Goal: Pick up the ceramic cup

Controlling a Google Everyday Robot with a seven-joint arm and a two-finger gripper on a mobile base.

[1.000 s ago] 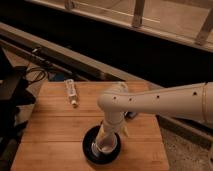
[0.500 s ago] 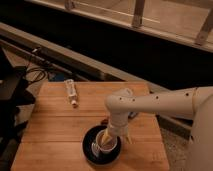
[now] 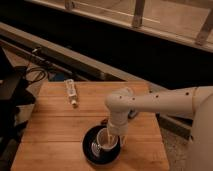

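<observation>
The cream-white ceramic cup (image 3: 104,139) sits in the black round saucer (image 3: 96,154) at the front of the wooden table (image 3: 55,130). My gripper (image 3: 113,136) hangs from the white arm, which comes in from the right, and is down at the cup's right side, at its rim. The arm's wrist hides part of the cup and the saucer's far edge.
A small white tube-like bottle (image 3: 71,92) lies at the back left of the table. Black equipment and cables (image 3: 20,82) stand to the left. A dark ledge and metal railing (image 3: 140,15) run behind. The table's right edge is near the arm.
The arm has lowered a little and shifted right over the saucer, bringing the gripper closer onto the cup. The cup and saucer have stayed in place.
</observation>
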